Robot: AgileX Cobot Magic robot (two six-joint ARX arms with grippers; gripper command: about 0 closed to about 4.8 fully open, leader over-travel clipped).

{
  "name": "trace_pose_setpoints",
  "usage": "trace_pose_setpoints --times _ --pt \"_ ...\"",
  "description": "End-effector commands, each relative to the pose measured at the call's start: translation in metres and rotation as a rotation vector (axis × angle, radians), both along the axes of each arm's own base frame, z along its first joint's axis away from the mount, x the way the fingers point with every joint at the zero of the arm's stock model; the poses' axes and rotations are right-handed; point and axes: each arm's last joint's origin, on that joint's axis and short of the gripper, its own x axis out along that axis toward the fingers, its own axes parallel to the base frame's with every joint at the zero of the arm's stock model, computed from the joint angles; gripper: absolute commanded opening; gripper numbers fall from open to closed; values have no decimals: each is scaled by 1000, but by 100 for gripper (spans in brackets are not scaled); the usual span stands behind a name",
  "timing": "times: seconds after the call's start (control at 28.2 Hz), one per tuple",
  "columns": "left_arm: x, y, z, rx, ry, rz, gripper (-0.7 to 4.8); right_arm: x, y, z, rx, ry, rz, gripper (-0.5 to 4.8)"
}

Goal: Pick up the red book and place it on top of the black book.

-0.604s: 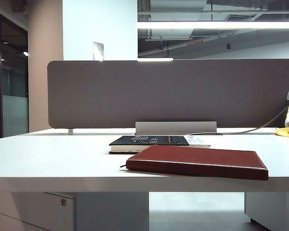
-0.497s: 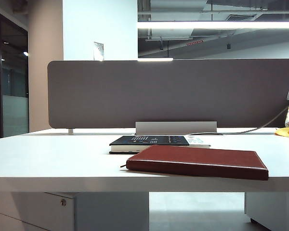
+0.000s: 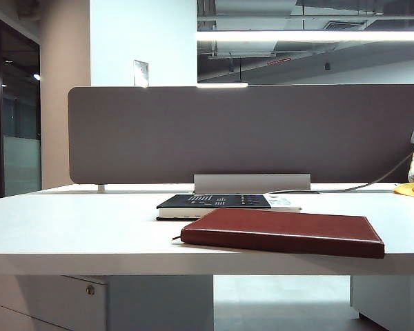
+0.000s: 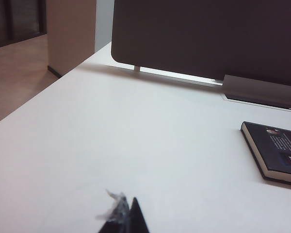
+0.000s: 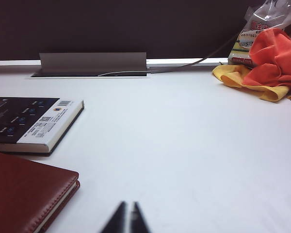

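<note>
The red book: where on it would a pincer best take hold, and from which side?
Probably the right-hand end of the red book, which lies flat near the table's front edge. It is thin, so a pincer could close over cover and pages from that side. The black book sits close behind. The shut right pincer is nearer than the left pincer.

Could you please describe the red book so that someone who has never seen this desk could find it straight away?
On the white desk, before the grey partition, two books lie flat. The red book is the nearer one, by the front edge, just in front of the black book. Its dark red leather-like cover is plain, whereas the black one carries white print.
</note>
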Motion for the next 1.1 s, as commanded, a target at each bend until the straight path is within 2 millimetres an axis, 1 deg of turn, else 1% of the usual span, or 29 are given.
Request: trace_pose_setpoints --times 0.04,0.07,0.11,0.18,0.21,0.25,0.32,0.39,0.5,0.53,0.6,0.64,0.71,0.78,0.99,1.07,1.1 --pt "0 -1 1 -38 -12 -24 -5 0 3 7 13 -78 101 175" --pt "0 -1 1 -47 -13 -46 -5 0 5 9 11 -105 157 244" --pt "0 -2 1 -47 -12 -62 -4 -1 5 11 9 -119 179 268" --pt "0 -3 0 -72 -3 -115 5 -1 7 14 9 -146 237 274" --pt "0 -4 0 -87 3 -133 29 -1 7 14 17 -151 242 274" --pt "0 -5 -2 -109 20 -161 72 -1 7 14 62 -150 244 274" --pt "0 -5 -4 -151 47 -163 127 -1 7 14 108 -142 237 274" --pt "0 -6 -6 -203 73 -197 130 -1 7 14 157 -136 242 274" --pt "-1 -7 -9 -232 111 -246 130 -1 8 12 208 -102 264 260" --pt "-1 -8 -11 -236 136 -257 130 -1 8 9 214 -75 277 233" --pt "-2 -8 -15 -240 176 -252 129 -1 9 3 231 -3 283 152" --pt "-2 -8 -16 -242 188 -251 129 -1 9 0 236 30 290 138" --pt "-2 -8 -16 -242 191 -270 129 -2 9 -6 274 99 294 135" --pt "-2 -9 -16 -241 191 -277 129 -2 10 -5 280 100 309 136" --pt "-2 -8 -16 -237 192 -273 129 -8 9 21 280 58 300 139" --pt "-2 -8 -16 -218 191 -275 129 -8 9 27 284 94 274 140" --pt "-2 -8 -16 -217 193 -275 129 -7 9 28 289 141 268 146"
